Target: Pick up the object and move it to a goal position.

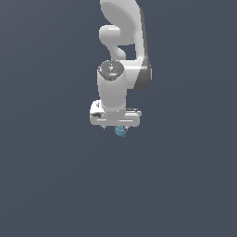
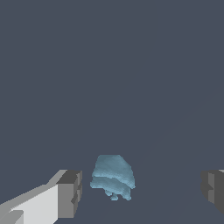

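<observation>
wrist view shows the gripper (image 2: 140,190) with its 2 fingers (image 2: 70,192) spread wide apart, the object (image 2: 112,177) lying between them, nearer 1 finger and touching neither. exterior view has the white arm (image 1: 121,55) reaching straight down, the teal-blue lump peeking out just under the gripper body (image 1: 115,116) against the plain dark grey floor (image 1: 46,185).
</observation>
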Robot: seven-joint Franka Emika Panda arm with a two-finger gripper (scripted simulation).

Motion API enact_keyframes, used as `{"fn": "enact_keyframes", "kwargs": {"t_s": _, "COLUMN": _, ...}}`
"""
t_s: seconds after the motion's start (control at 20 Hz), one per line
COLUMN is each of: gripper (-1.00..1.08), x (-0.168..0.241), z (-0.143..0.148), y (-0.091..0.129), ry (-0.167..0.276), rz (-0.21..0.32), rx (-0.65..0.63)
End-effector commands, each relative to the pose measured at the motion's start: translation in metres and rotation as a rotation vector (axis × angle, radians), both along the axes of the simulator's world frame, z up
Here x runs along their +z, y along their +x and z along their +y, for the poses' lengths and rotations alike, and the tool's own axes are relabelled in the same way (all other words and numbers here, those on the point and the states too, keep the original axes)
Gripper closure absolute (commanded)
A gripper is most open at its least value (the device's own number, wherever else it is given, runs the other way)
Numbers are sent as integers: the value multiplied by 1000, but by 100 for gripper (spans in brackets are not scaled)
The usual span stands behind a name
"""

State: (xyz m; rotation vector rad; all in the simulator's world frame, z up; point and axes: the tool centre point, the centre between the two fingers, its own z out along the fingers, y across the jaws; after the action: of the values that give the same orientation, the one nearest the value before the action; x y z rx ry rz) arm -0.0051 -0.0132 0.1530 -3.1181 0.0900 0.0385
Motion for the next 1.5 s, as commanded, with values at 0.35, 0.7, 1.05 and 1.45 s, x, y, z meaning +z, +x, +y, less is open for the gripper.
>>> {"fn": "enact_keyframes", "kwargs": {"t_s": 0.35, "gripper": -92, "x": -24, "z": 10, "y": -18, "ry": -9, "rz": -5, "rx": -114}}
{"fn": "enact_keyframes", "kwargs": {"t_s": 0.7, "gripper": -92, "x": -47, "z": 19, "y": -41, "ry": -20, "rz": -13, "rx": -240}}
{"fn": "enact_keyframes", "kwargs": {"t_s": 1.05, "gripper": -92, "x": -60, "z": 23, "y": -54, "ry": -25, "rz": -19, "rx": -312}}
{"fn": "enact_keyframes", "kwargs": {"t_s": 1.45, "gripper": -92, "x": -63, "z": 24, "y": -57, "ry": -26, "rz": -19, "rx": -323}}
